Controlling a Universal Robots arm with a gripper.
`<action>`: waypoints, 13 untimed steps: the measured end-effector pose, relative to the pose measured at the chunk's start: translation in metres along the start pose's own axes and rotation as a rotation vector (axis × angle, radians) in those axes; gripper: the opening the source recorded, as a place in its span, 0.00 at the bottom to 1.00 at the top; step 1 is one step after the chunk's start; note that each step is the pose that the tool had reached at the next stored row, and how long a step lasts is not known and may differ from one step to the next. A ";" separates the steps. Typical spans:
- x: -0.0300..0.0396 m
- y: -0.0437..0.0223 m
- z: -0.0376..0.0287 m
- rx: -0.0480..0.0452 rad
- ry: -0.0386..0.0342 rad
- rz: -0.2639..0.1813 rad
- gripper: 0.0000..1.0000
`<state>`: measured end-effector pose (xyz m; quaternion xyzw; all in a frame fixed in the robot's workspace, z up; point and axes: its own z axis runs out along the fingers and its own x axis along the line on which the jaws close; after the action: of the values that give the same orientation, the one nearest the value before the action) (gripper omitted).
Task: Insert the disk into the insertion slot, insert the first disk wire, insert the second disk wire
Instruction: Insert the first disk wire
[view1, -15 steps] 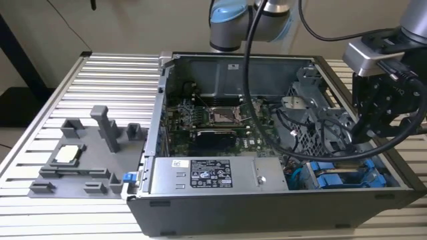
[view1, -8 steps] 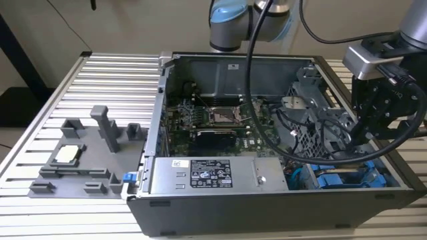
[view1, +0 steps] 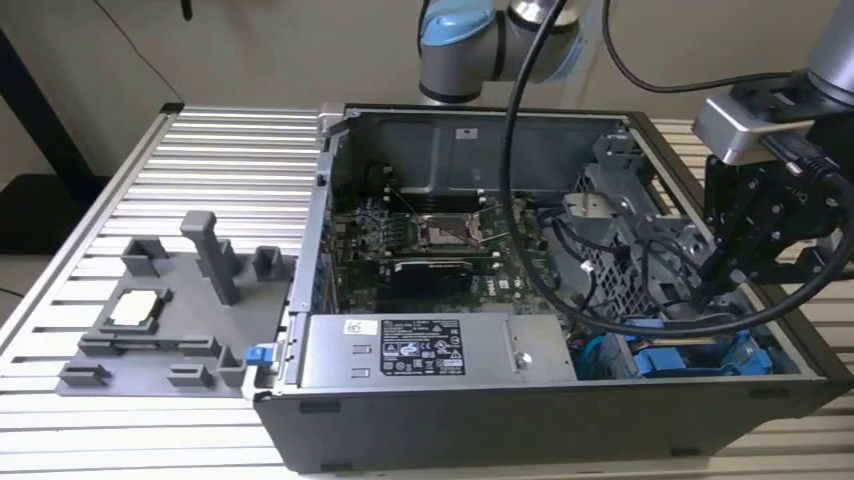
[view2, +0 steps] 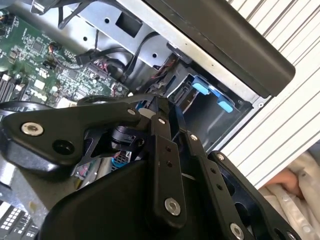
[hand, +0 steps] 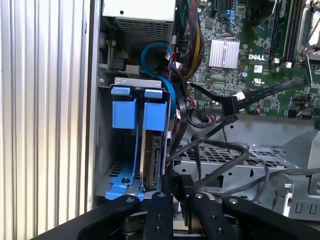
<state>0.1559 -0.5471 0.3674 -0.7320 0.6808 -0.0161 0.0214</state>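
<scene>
One disk (hand: 150, 155), on edge in the insertion slot (hand: 103, 145), long axis toward the clenched end effector (hand: 176, 184).

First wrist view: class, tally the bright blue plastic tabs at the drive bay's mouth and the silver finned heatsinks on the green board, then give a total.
Blue plastic tabs: 2
Silver finned heatsinks: 1
Total: 3
</scene>
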 end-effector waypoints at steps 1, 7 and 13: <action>0.0005 -0.0005 0.0006 -0.0024 -0.0001 0.000 0.19; 0.0048 -0.0036 0.0044 -0.0136 -0.0013 0.001 0.19; 0.0091 -0.0048 0.0087 -0.0182 -0.0045 0.005 0.19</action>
<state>0.1618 -0.5558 0.3590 -0.7306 0.6826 -0.0082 0.0163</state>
